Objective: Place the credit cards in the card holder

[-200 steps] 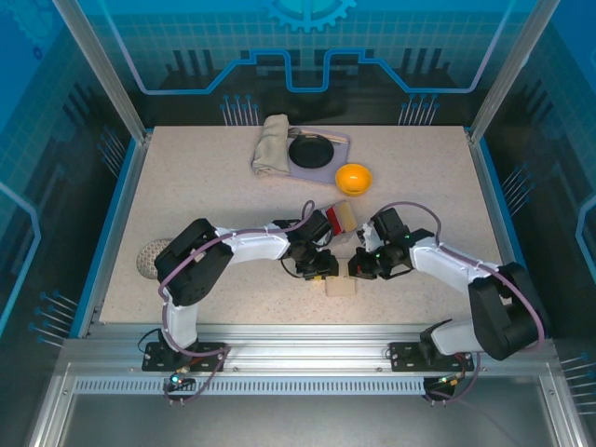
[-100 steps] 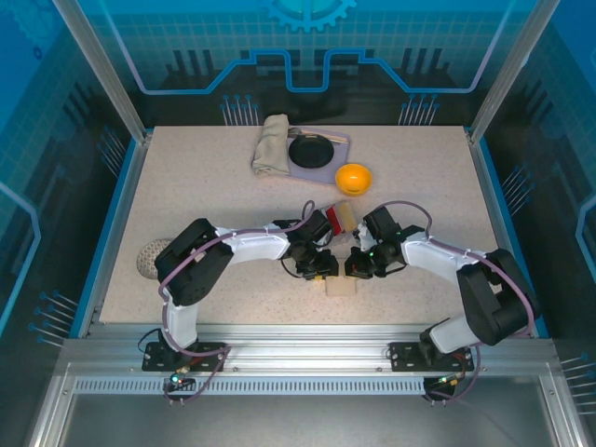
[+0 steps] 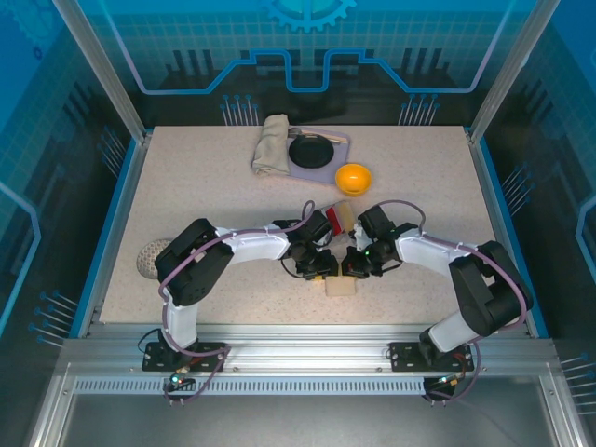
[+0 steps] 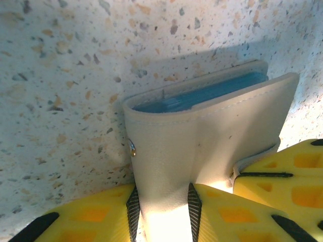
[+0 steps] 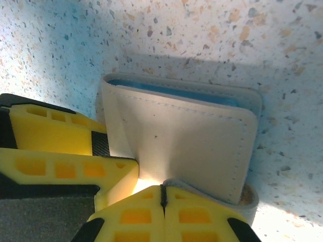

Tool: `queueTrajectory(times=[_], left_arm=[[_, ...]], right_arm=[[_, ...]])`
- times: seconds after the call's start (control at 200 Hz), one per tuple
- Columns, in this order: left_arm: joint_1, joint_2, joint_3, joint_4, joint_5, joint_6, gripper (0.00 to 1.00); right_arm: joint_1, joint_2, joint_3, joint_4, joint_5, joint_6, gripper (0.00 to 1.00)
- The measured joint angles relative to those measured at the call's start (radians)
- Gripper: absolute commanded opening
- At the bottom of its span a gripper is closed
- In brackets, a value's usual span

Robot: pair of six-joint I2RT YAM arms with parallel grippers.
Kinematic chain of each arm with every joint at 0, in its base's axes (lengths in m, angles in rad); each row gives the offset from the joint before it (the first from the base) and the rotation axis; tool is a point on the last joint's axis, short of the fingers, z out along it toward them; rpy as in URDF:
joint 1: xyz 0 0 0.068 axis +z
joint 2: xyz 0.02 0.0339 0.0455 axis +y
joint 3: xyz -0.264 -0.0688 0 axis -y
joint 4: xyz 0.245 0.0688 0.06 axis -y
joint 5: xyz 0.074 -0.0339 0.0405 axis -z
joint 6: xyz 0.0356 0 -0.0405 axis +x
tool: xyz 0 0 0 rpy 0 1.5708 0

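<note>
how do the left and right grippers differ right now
Left gripper is clamped on the card holder, jaws held apart by it; right gripper has its jaws fully shut together, nothing visibly between them. Both sit at the holder's edge.

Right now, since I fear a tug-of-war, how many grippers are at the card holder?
2. The left gripper clamps a cream flap of the card holder between its fingers. The right gripper, shut, sits against the holder's edge beside it.
</note>
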Motion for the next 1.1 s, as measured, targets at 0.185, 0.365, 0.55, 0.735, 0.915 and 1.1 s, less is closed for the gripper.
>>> queueTrajectory(times=[0.185,0.365,0.55,0.735,0.915,1.1], left_arm=[[0.0,0.0,0.0,0.0,0.0,0.0,0.34],[0.0,0.0,-0.001,0.0,-0.001,0.0,0.34],[-0.006,-0.018,-0.019,0.024,-0.015,0.0,0.36],[-0.017,-0.156,-0.101,0.047,-0.107,0.008,0.45],[-0.013,-0.39,-0.154,0.049,-0.313,0.044,0.57],[0.083,-0.611,-0.268,0.031,-0.544,0.116,0.8]], right_arm=[[0.003,-0.004,-0.008,0.008,0.008,0.009,0.0],[0.003,-0.029,-0.044,0.056,0.01,0.034,0.01],[0.014,-0.095,-0.066,0.059,0.045,0.032,0.25],[0.016,-0.33,-0.063,0.032,0.139,0.017,0.63],[0.004,-0.547,-0.023,-0.032,0.43,-0.02,0.9],[-0.056,-0.619,-0.047,-0.015,0.789,-0.116,0.95]])
